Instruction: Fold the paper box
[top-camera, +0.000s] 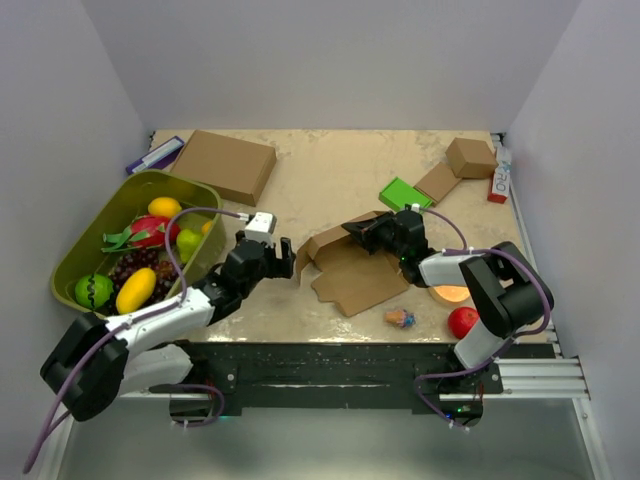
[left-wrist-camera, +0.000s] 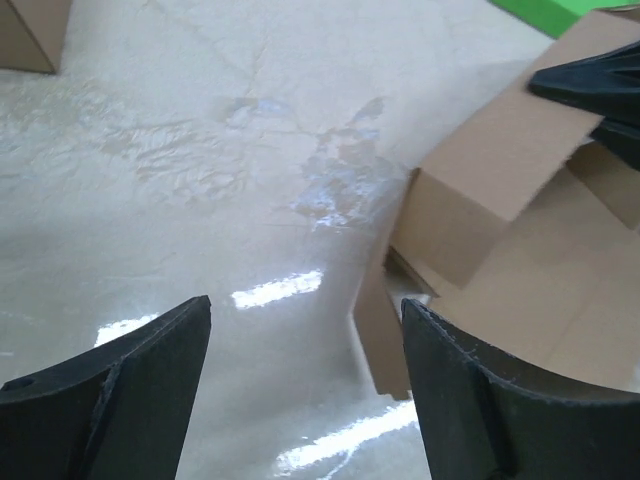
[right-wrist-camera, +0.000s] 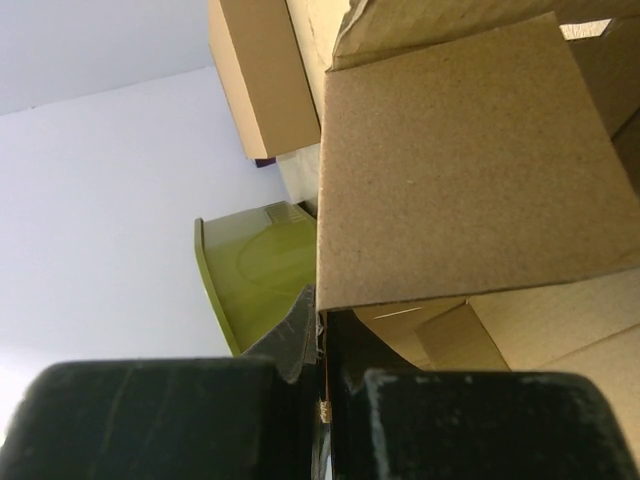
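The paper box is a brown creased cardboard sheet, partly folded, lying in the middle of the table. My right gripper is shut on one raised flap at its far edge; in the right wrist view the fingers pinch the thin cardboard edge of the paper box. My left gripper stands open just left of the box with nothing between its fingers. In the left wrist view the gripper is over bare table, the paper box is to its right, and the right gripper's black fingertips show at the top right.
A green basket of fruit sits at the left. A larger brown box lies at the back left, a small brown box at the back right. A green block, a red apple and a small wrapped item lie near the right arm.
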